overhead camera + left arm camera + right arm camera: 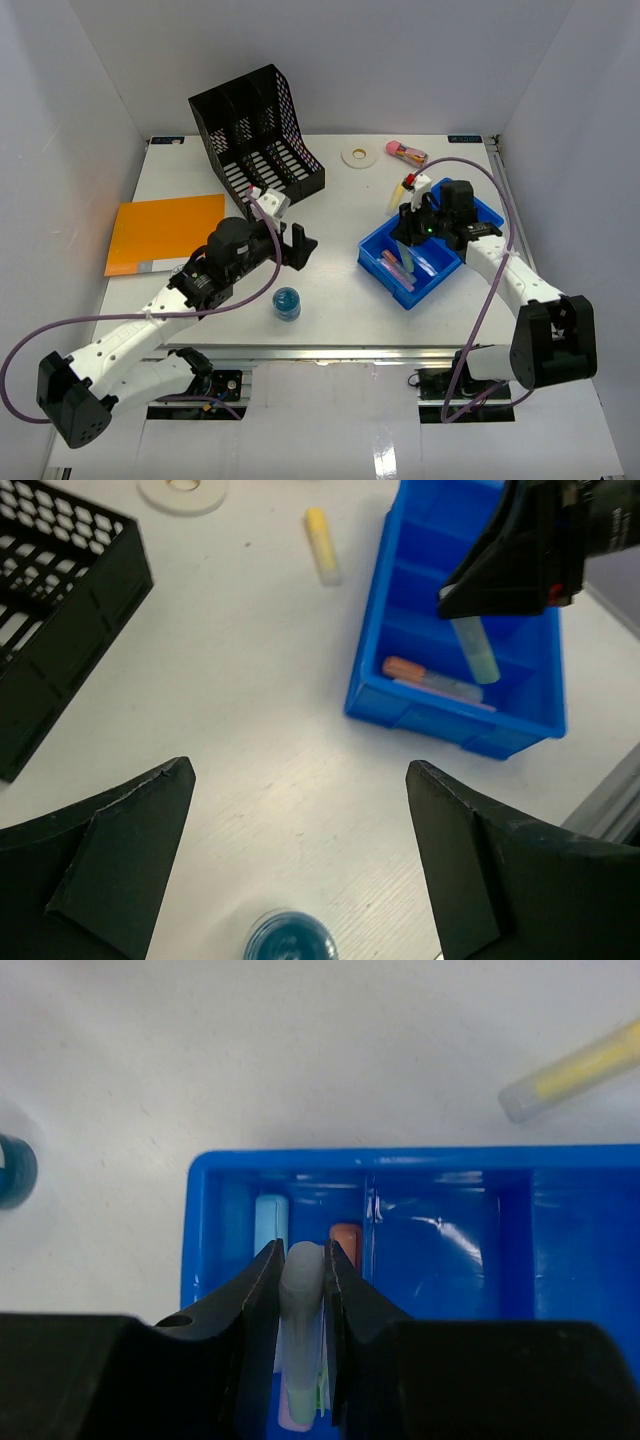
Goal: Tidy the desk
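White flat desk tabletop (340, 285) fills the floor between pale grey walls, with a metal rail on its front edge. Left gripper (290, 245) hangs over the middle of the tabletop with its jaws spread wide and nothing between them. In the left wrist view a small round blue lidded container (287, 938) sits on the tabletop below the gap, close to the front edge. Right gripper (303, 1255) is over the blue plastic compartment bin (380, 265) on the right half of the tabletop. Its jaws are pinched on a pale grey-green marker (302, 1290) that points down into the bin's near-left compartment. Same compartment holds a light blue pen (271, 1220) and an orange-capped pen (344, 1232), both lying flat. Yellow stick with a clear cap (575, 1070) lies on the tabletop just beyond the bin's far wall, not touching it. Black mesh file rack (260, 135) stands at the far edge, left of centre. Orange flat folder (165, 232) lies against the left edge. White tape ring (357, 155) is at the far edge near centre. A small pink-and-orange item (406, 153) is just right of it, too small to identify.
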